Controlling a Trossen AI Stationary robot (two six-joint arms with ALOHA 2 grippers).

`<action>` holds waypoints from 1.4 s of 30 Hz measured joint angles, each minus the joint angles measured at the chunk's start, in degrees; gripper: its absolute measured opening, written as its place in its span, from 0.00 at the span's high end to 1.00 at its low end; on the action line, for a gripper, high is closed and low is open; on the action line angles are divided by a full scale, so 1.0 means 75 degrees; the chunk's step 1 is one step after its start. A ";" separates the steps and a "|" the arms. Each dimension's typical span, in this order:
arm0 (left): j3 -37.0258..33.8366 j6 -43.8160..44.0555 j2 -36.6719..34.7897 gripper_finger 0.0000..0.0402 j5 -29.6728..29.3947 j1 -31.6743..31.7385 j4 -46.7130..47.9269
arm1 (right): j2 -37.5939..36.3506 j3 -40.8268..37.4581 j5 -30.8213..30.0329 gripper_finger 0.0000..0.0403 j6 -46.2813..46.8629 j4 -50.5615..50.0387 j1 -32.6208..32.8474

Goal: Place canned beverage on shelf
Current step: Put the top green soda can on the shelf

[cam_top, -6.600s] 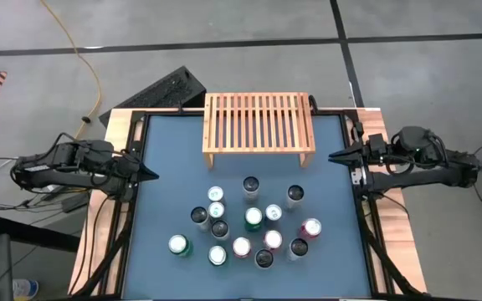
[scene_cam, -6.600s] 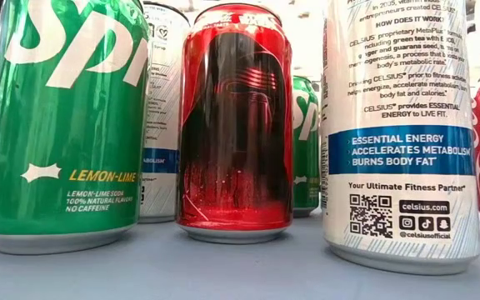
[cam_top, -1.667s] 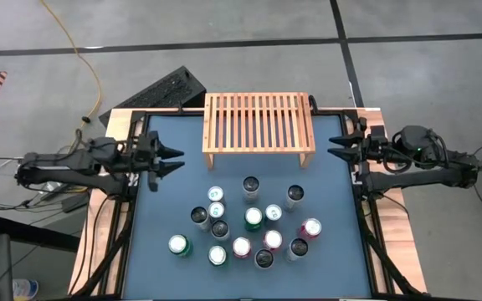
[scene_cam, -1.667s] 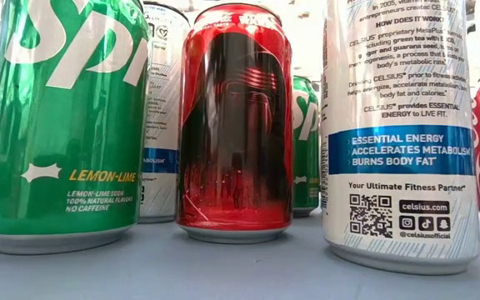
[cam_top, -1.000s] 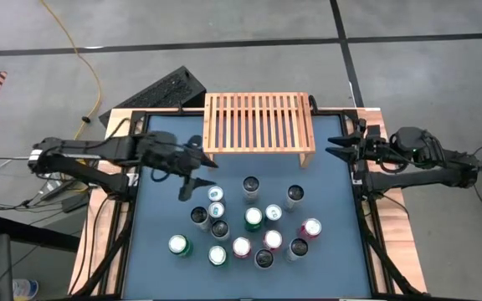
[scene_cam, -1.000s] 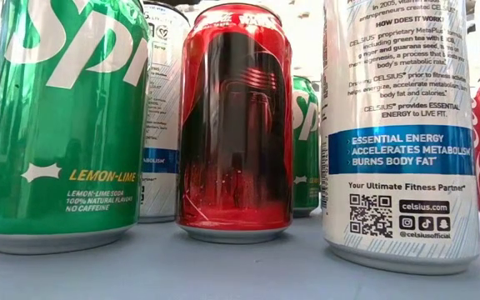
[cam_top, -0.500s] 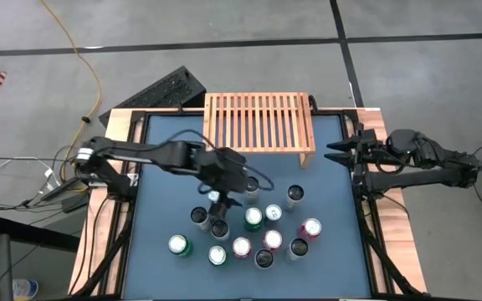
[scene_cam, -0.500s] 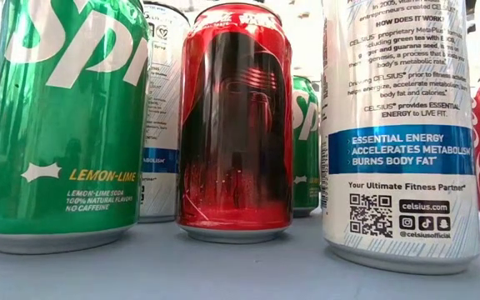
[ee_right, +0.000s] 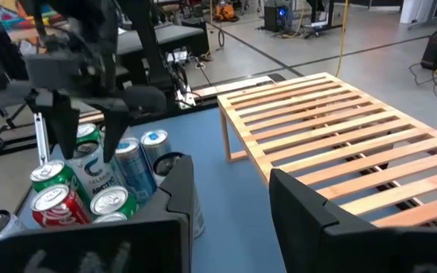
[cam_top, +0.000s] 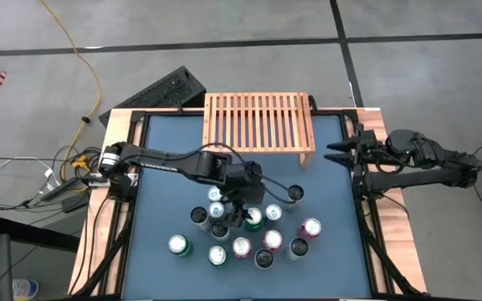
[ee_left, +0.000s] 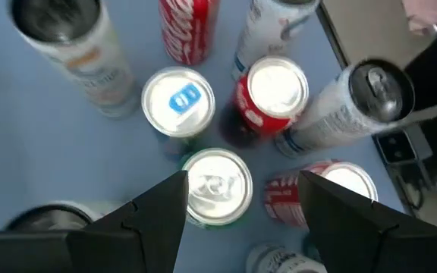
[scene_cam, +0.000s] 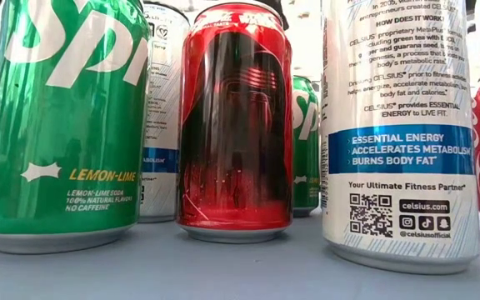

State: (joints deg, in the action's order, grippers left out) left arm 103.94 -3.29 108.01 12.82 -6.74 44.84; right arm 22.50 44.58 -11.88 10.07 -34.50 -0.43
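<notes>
Left end effector (cam_top: 243,214) just over half open over a green silver-topped can (ee_left: 217,186); right end effector (cam_top: 335,151) part-open, empty, beside the slatted light-wood shelf (cam_top: 258,122).

even, diffuse overhead light fills the overhead view, leaving the blue table mat (cam_top: 161,188) flat and nearly shadowless, with small bright glints on the can tops. at table height, the green can (scene_cam: 61,125) and the red can (scene_cam: 236,121) stand sharp and glossy, streaked with vertical highlights, while the background behind them burns out to white. the left wrist picture is soft with blur; glare whitens the lid of the green-rimmed can (ee_left: 217,184) and its neighbours, and dark shadow pools between them. in the right wrist picture the shelf (ee_right: 332,144) is evenly lit, while the near fingers (ee_right: 309,220) sit dark and out of focus.
</notes>
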 joint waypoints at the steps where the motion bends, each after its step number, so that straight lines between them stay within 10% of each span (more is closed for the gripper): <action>1: -0.0015 -0.0003 -0.0010 0.41 -0.0214 -0.0039 -0.0062 | -0.0002 0.0000 0.0000 0.69 0.0003 -0.0047 0.0000; 42: -0.0155 0.0187 0.0689 0.28 -0.1604 -0.0440 -0.0452 | -0.0003 0.0003 0.0017 0.62 0.0282 -0.1135 0.0009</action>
State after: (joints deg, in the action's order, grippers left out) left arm 102.78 -1.89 113.18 0.80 -10.04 41.45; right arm 22.48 44.60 -11.75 12.18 -43.01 -0.36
